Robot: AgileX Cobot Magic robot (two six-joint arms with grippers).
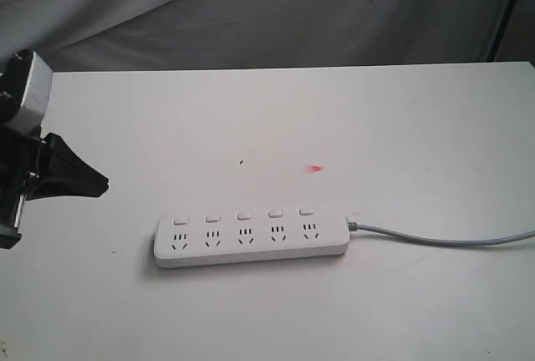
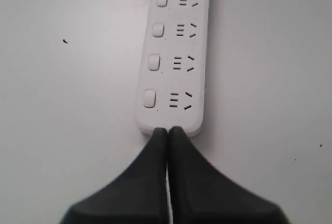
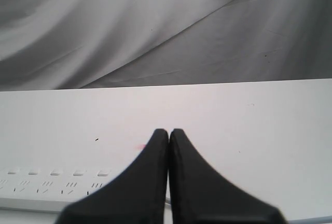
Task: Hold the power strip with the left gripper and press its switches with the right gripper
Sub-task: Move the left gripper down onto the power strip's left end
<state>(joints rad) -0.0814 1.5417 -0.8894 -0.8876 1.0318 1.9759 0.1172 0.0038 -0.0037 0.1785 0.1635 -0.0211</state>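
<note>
The white power strip (image 1: 251, 241) lies flat on the white table, its grey cord (image 1: 435, 238) running off to the right. Its switches (image 1: 243, 214) form a row along the far side, one above each socket. My left gripper (image 1: 102, 183) hovers at the left edge, shut and empty, with a clear gap to the strip's left end. In the left wrist view the shut left gripper (image 2: 167, 129) points along the power strip (image 2: 176, 53) and its switches (image 2: 150, 98). My right gripper (image 3: 168, 130) is shut on nothing, with the power strip (image 3: 52, 187) low beside it. The right gripper is outside the exterior view.
A small red mark (image 1: 314, 169) and a dark speck (image 1: 242, 161) lie on the table (image 1: 401, 127) behind the strip. Grey cloth (image 1: 251, 10) hangs beyond the table's back edge. A black stand (image 1: 506, 10) rises at the back right.
</note>
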